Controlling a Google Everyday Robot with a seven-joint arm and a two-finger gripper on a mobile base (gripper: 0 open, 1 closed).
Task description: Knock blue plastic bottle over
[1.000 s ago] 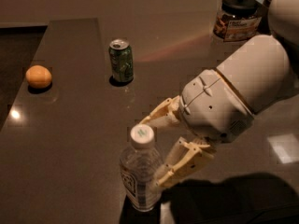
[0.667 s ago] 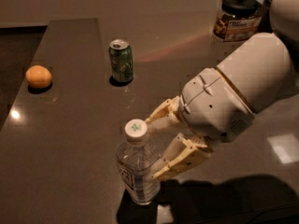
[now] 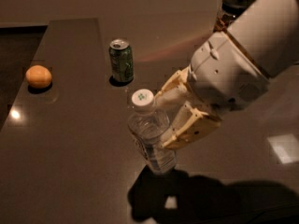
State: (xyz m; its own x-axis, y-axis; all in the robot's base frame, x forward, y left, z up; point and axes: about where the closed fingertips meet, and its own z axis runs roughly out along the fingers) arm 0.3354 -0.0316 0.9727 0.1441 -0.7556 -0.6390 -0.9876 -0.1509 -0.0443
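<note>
You had the blue plastic bottle nearest the camera, base on the dark glossy table and cap tilted to the upper left. The gripper sat against its right side with fingers closed, one before the body and one behind the neck. Farther back were a green can and an orange; the arm hid part of a dark-lidded jar.

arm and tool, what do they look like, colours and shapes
The arm is a fat, smooth white cylinder ending in a rounded white wrist housing. The tool, just right of the blue plastic bottle above the dark table, has two cream-tan fingers built as open, slotted frames. No cables or markings show.
</note>
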